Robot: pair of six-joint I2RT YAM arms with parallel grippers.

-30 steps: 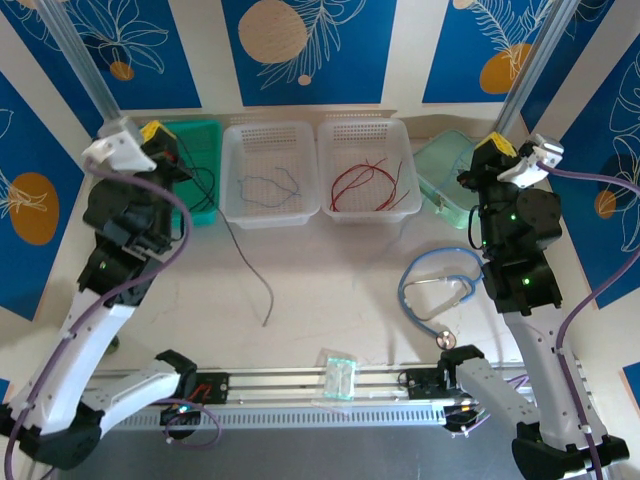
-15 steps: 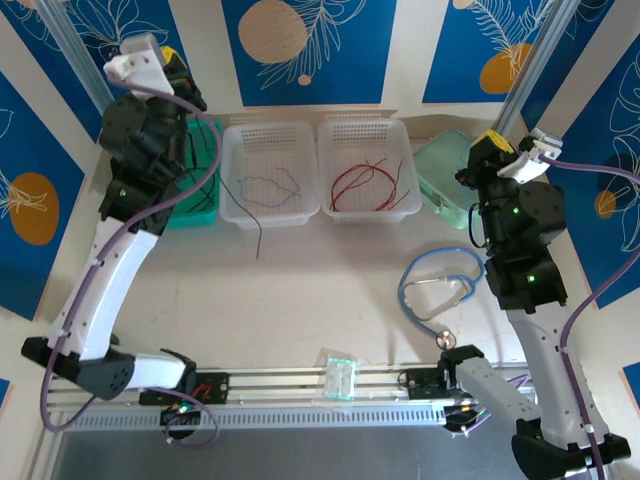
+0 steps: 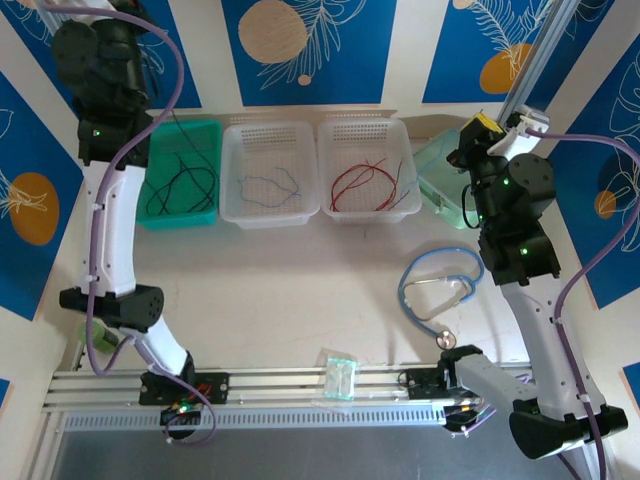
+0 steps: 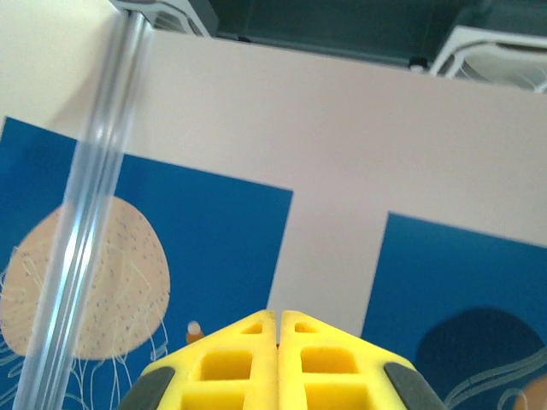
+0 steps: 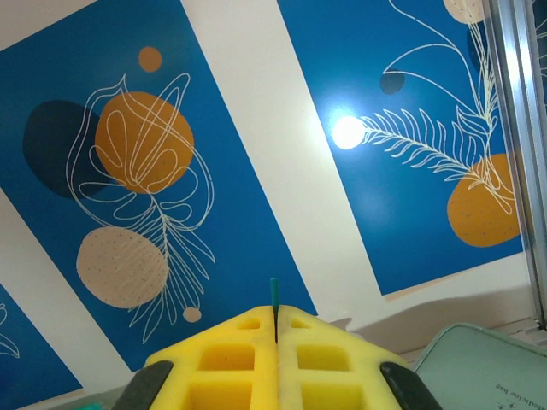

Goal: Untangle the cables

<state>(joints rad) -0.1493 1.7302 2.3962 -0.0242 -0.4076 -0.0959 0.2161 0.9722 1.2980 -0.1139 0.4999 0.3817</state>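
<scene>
Aloft, left gripper (image 4: 277,318) skyward; right gripper (image 5: 275,311) about level.

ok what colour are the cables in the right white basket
Red cables, clearest in the top external view.

The left arm (image 3: 112,225) and right arm (image 3: 535,320) are built of white tubular links joined by black motor housings, each dotted with small green lights (image 3: 97,131). A thick purple cable (image 3: 89,335) trails along each. The left gripper (image 4: 278,318) and right gripper (image 5: 275,312) have bright yellow fingers with moulded rectangular pockets
</scene>
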